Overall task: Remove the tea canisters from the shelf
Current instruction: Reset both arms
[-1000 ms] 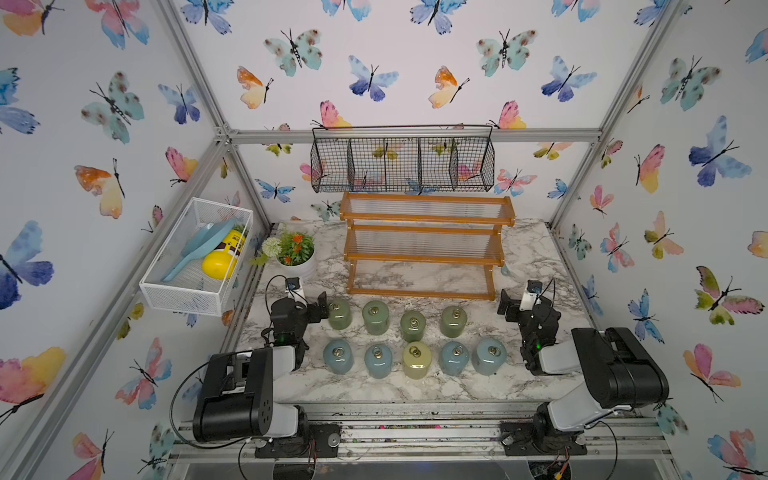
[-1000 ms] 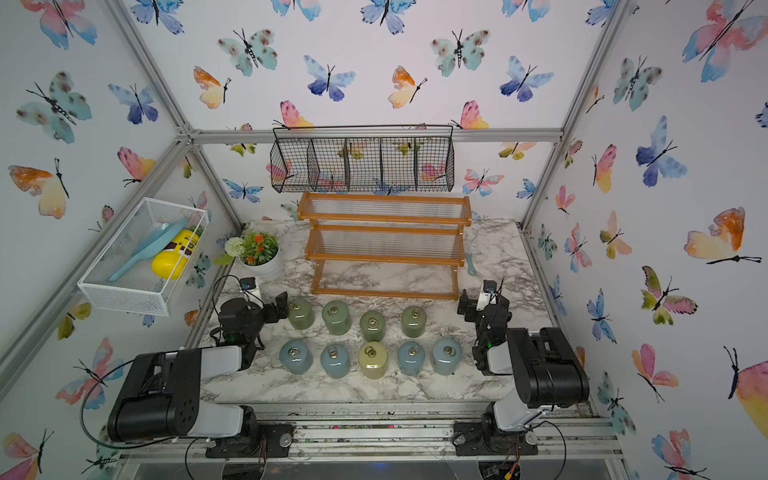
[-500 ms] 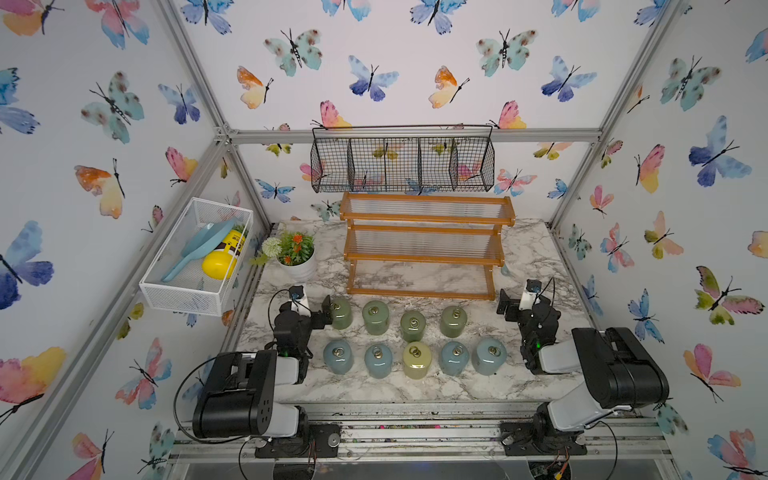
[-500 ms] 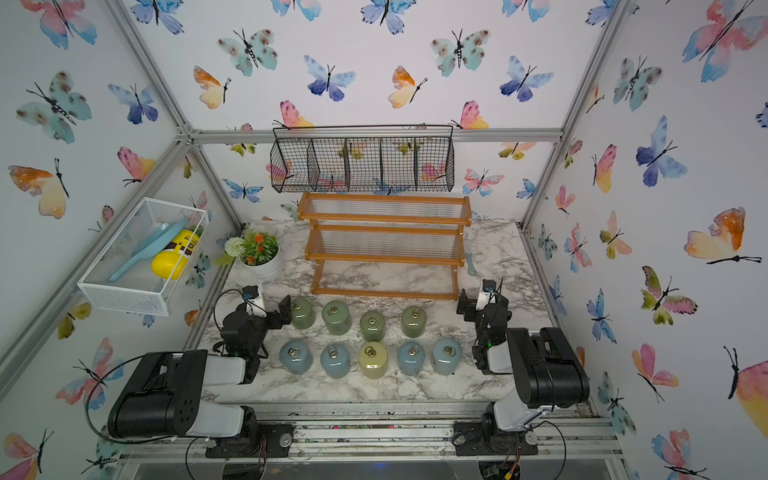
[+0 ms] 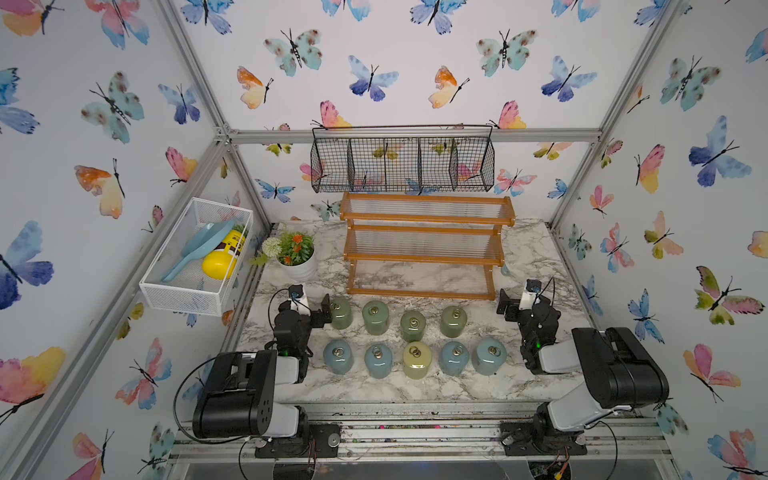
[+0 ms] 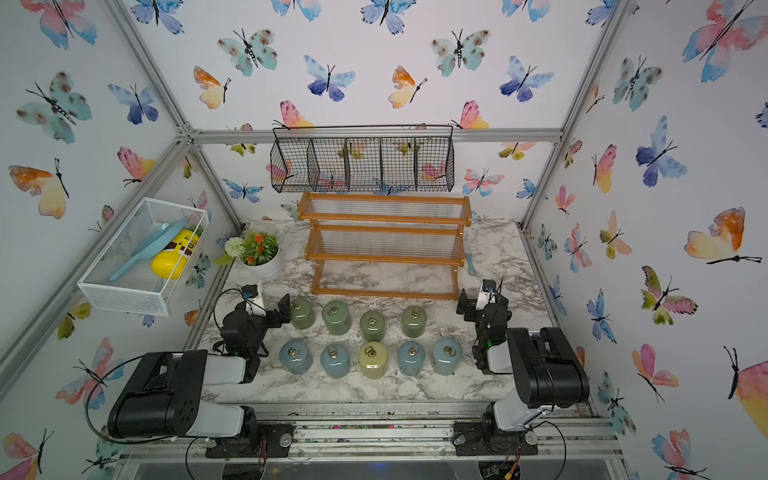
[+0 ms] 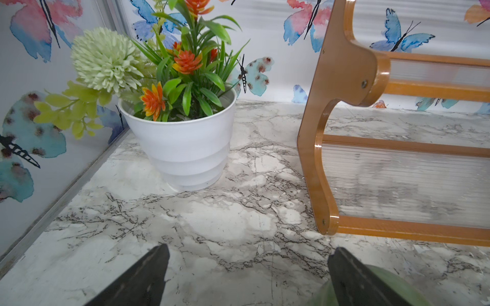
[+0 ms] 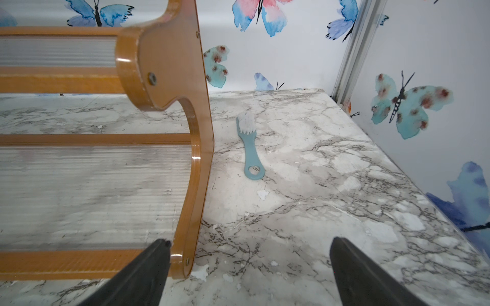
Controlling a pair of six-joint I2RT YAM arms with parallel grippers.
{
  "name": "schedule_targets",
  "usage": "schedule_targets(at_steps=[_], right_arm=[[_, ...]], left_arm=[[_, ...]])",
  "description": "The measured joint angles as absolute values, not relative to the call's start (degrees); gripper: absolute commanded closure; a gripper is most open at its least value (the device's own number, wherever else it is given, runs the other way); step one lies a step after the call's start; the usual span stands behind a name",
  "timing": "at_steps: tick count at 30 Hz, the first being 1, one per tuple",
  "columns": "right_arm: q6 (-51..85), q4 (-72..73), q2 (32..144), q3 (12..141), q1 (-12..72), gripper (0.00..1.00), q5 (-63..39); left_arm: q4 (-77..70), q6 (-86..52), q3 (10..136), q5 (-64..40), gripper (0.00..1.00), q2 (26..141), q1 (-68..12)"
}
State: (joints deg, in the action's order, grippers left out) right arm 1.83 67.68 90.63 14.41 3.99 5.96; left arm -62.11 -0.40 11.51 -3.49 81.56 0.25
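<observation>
Our left black parallel gripper (image 7: 249, 250) and right black parallel gripper (image 8: 249, 242) both gape wide; nine glossy lidded tea canisters (image 5: 417, 359) stand in two rows on the marble tabletop (image 5: 415, 390), before the stepped orange-brown wooden shelf (image 5: 424, 245)

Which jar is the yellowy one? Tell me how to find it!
Find the orange wooden shelf at the back of the marble table. In front of it stand two rows of jars; look at the row of five farther from the shelf. The middle jar is pale yellow-green, while its four neighbours are dusty blue.
</observation>
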Motion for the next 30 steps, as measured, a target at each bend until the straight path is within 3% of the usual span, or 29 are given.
schedule_targets(at_steps=[30], right_arm=[[1.8,67.7,90.6,14.4,4.0,0.00,6.0]], left_arm=[[-61.8,-0.4,11.5,-3.5,0.02,81.5,0.3]])
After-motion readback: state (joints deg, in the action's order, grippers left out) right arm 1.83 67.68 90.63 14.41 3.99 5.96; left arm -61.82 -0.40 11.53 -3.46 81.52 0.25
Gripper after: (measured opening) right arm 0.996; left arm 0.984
